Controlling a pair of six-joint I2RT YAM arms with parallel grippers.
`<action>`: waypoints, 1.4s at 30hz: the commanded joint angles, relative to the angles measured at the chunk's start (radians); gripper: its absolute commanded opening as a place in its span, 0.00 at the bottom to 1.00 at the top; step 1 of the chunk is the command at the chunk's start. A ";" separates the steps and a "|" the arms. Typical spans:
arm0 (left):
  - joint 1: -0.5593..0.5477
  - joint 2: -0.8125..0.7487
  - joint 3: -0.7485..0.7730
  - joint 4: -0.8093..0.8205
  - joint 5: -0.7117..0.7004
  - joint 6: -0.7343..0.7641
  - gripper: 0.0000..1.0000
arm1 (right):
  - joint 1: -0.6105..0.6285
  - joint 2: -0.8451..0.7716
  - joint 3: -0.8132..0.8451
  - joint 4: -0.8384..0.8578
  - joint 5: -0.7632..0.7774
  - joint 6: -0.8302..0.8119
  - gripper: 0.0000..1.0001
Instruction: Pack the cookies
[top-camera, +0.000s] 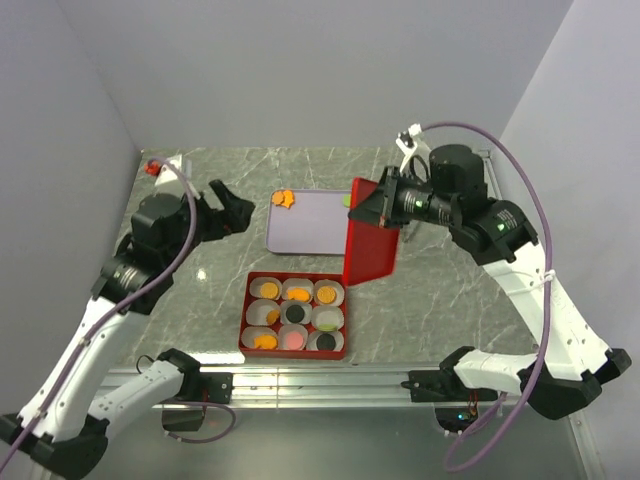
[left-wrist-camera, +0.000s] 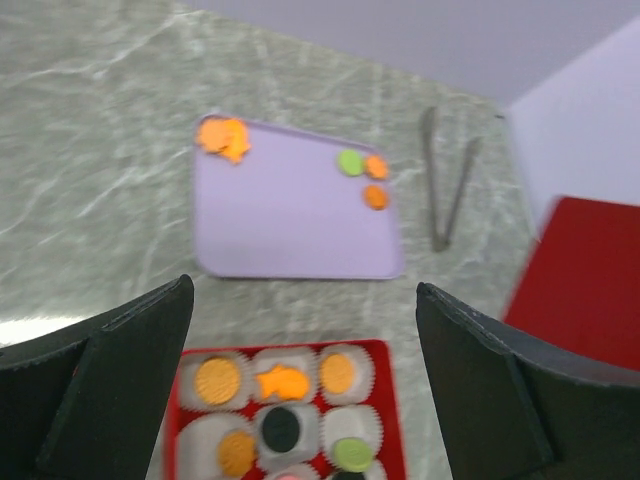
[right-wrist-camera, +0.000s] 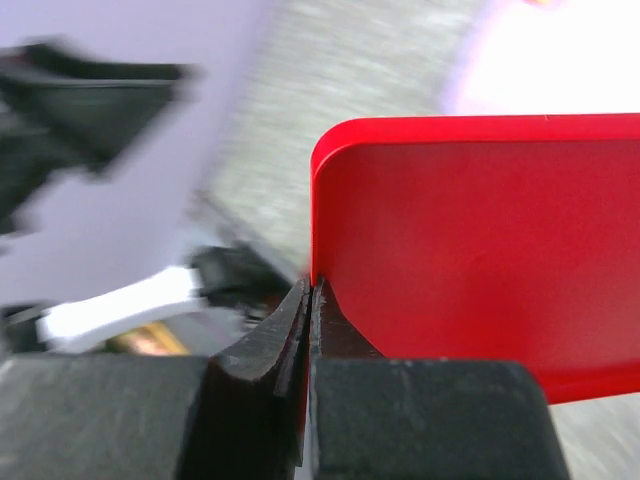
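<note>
Pinching the red lid (top-camera: 370, 232) by its edge, the right gripper (right-wrist-camera: 308, 292) is holding it upright at the red box's (top-camera: 295, 275) far-right corner, the left gripper (left-wrist-camera: 305, 300) is hovering wide open left of the purple tray, and most cookies (top-camera: 295, 313) are sitting inside the box, a few on the purple tray (top-camera: 310, 228) behind it.

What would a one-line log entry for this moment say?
right gripper: shut on red lid, upright near box | left gripper: open, empty | box: nine cups filled | tray: few cookies on it
</note>
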 joint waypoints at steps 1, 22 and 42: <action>-0.002 0.073 0.080 0.100 0.154 -0.031 0.99 | 0.002 0.033 0.107 0.216 -0.238 0.090 0.00; 0.478 0.107 -0.334 1.227 1.042 -0.727 0.99 | -0.052 0.251 0.107 1.784 -0.648 1.273 0.00; 0.409 0.268 -0.450 1.826 1.002 -1.102 0.99 | -0.013 0.511 0.267 2.145 -0.505 1.607 0.00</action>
